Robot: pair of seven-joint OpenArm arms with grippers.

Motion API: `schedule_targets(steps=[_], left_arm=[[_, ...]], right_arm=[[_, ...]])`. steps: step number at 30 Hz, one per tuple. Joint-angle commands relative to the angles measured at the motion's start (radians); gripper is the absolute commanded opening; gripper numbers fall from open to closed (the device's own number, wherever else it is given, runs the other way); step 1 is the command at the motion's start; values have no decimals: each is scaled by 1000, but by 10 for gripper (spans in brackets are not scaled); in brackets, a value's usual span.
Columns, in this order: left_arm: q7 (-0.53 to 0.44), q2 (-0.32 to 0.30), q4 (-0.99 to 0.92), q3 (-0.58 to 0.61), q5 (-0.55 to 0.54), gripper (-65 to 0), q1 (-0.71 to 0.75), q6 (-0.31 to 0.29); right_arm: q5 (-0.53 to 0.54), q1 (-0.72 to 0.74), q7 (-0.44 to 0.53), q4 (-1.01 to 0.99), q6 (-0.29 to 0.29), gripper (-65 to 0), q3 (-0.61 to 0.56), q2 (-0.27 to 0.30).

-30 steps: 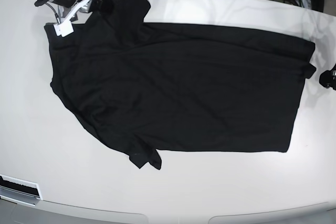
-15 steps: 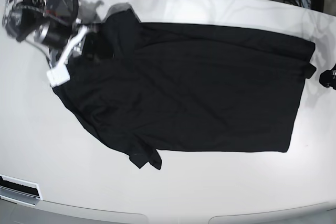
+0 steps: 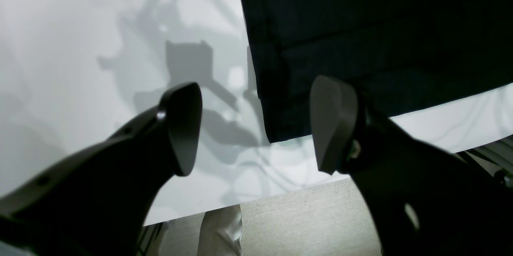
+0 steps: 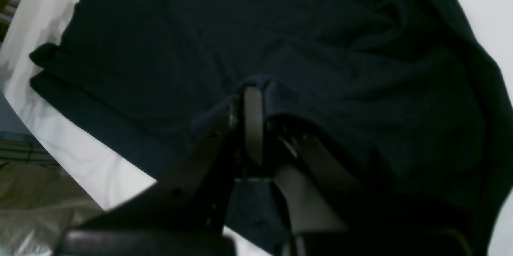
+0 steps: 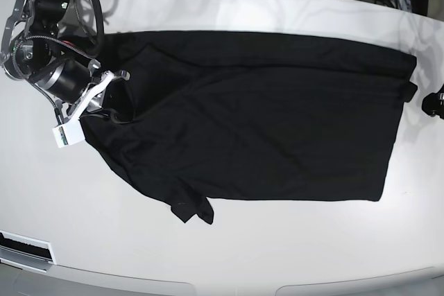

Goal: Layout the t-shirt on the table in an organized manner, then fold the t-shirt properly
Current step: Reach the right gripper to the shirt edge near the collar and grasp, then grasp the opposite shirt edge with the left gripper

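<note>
The black t-shirt [image 5: 263, 116] lies spread out on the white table [image 5: 229, 254]. It takes up most of the middle of the tabletop and runs from the left side to the right side. The straight bottom end of the shirt is near the right edge of the tabletop. One short sleeve sticks out toward the front edge. The cloth near the left end is bunched and wrinkled, and a fold is laid over along the far side.

The right gripper [image 4: 256, 99] is near the far left corner of the tabletop, at the left end of the shirt. Its jaws are pressed together and they pinch a small bit of the black cloth. The cloth stands up in a little peak where it is pinched. A small white tag [image 5: 64, 135] hangs from this arm, over the bare table just beside the shirt.

The left gripper [image 3: 256, 123] is at the right edge of the tabletop, by a corner of the shirt. Its two dark fingers [image 3: 182, 128] stand far apart and hold nothing. The corner of the shirt shows between them but does not touch them
</note>
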Motion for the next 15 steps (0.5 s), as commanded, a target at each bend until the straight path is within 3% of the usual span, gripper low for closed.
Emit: schedule_targets(steps=[1, 8, 10, 12, 14, 15], left_arm=[[-11, -31, 9, -13, -8, -219, -17, 1], [-11, -31, 9, -13, -7, -219, -17, 1], [-11, -32, 9, -13, -7, -219, -17, 0], [-11, -35, 9, -13, -7, -219, -18, 0], [-11, -37, 9, -13, -7, -219, -17, 1], [-11, -37, 9, -13, -6, -219, -17, 1]], right_arm=[[4, 11, 39, 5, 6, -650, 2, 9], [-130, 27, 168, -120, 6, -646, 2, 9], [-185, 59, 167, -142, -14, -481, 3, 14], [-232, 100, 150, -137, -101, -326, 5, 26], [-228, 140, 100, -124, -172, -288, 4, 52], [-228, 160, 71, -117, -176, -288, 4, 64]])
